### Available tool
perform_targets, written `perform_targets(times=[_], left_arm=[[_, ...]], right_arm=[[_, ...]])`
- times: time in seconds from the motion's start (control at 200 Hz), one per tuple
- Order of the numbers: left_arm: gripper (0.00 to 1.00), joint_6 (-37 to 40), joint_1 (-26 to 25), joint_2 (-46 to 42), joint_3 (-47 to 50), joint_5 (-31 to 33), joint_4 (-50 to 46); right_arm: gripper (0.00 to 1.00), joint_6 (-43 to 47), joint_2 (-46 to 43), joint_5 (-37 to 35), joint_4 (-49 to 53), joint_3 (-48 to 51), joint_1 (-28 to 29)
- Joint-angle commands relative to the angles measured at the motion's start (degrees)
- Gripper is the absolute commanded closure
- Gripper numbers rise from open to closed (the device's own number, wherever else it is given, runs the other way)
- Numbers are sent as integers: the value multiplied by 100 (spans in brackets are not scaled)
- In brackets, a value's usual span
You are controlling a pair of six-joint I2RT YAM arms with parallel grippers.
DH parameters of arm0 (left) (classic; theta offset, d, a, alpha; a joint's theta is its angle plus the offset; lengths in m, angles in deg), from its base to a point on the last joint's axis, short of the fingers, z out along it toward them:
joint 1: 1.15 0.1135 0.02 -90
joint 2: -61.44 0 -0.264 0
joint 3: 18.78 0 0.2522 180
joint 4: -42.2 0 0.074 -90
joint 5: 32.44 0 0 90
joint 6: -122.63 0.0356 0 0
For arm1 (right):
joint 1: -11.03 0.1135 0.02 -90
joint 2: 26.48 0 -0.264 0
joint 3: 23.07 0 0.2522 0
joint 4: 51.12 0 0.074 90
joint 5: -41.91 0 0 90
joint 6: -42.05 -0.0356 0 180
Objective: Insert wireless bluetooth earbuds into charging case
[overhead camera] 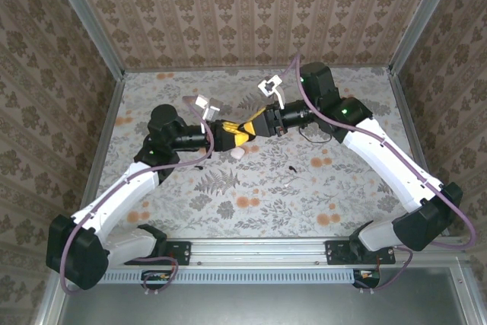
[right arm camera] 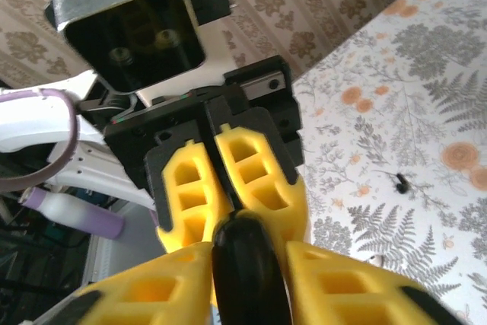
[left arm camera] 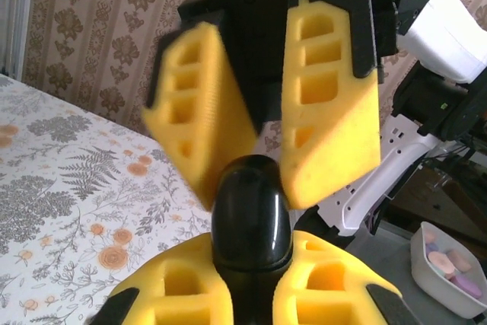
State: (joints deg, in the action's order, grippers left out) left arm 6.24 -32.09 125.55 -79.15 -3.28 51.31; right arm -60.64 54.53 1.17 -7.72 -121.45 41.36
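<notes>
Above the middle of the table my two grippers meet tip to tip. A glossy black, rounded charging case stands between the yellow fingers of my left gripper [left arm camera: 251, 256], which is shut on it. My right gripper [left arm camera: 255, 180] faces it with its fingers spread in a V around the case's end, one finger blurred. In the right wrist view the same case [right arm camera: 247, 264] lies between the right gripper's [right arm camera: 251, 253] fingers, with a small gap on one side. A pale pinkish-white piece lies on the table below the grippers. A tiny black earbud [overhead camera: 293, 167] [right arm camera: 399, 181] lies on the cloth to the right.
A flowered cloth [overhead camera: 259, 195] covers the table, and patterned walls [overhead camera: 243, 13] close it in on three sides. A white tray of pastel pieces [left arm camera: 449, 264] sits off the table's edge. A purple bottle [right arm camera: 76, 215] stands beyond the left arm. A metal rail [overhead camera: 259, 249] runs along the near edge.
</notes>
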Motion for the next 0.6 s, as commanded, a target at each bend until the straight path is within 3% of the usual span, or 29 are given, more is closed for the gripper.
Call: perform_targets(times=[0.0, 0.36, 0.595], left_arm=[[100, 601, -162, -293, -186, -144, -146], [100, 1004, -154, -620, 55, 189, -111], [100, 1328, 47, -742, 229, 602, -660]], right_arm=[[63, -156, 92, -738, 76, 156, -68], [57, -565, 204, -794, -130, 384, -175], [50, -720, -60, -1028, -79, 412, -199]])
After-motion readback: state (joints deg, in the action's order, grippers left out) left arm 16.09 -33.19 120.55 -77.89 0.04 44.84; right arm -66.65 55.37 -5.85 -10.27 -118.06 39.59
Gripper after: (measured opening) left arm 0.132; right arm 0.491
